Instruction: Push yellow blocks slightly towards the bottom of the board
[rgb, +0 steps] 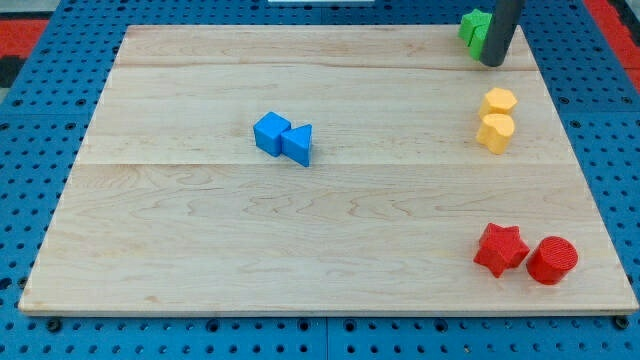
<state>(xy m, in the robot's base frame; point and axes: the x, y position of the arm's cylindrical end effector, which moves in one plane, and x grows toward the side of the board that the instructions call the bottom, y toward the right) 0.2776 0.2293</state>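
Wooden board (200, 230): pale planks with the grain running across, filling most of the frame and lying on a blue perforated table (30, 140).

Rod: dark, straight, entering from the upper right of the frame. My tip (492, 63) rests on the board near its upper right corner, just right of the green block and above the yellow pair, a clear gap apart from them. The arm carries no jaws, so nothing is clasped or let go; the tip touches no yellow block.

Red cylinder (552, 260): lower right of the frame, standing on end, just beside the red star.

Red star (500, 249): lower right, immediately left of the cylinder.

Blue cube (270, 132): centre of the frame, slightly left, touching the blue triangular block (298, 144) on its lower right.

Yellow hexagonal block (498, 102): right side of the frame, upper half, bright yellow with a flat faceted top.

Yellow rounded block (494, 132): directly below the hexagonal one and touching it; same bright yellow, lobed outline, exact shape hard to tell.

Green block (472, 27): upper right corner, partly hidden behind the rod; shape unclear.
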